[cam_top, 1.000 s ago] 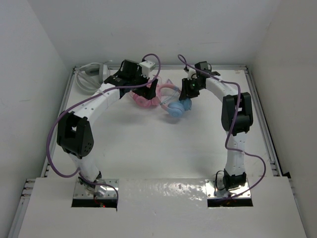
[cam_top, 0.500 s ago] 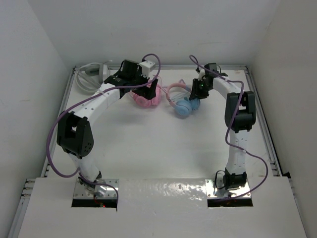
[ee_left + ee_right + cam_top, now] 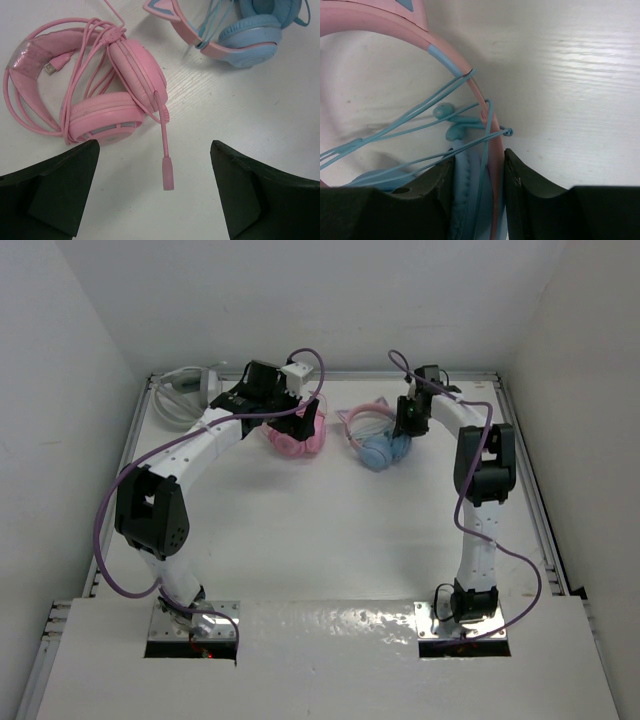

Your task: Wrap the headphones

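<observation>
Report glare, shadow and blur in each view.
Top view: glare on the glossy front board, otherwise even light. Left wrist: sharp, soft shadow beside the pink headphones. Right wrist: bright sheen on the table at right, dimmer inside the headband.

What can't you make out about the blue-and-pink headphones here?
- Top view: the right gripper covers part of the headphones.
- Left wrist view: the top edge cuts off much of them.
- Right wrist view: its fingers hide most of the ear cups; the cable runs off-frame, its plug unseen.
</observation>
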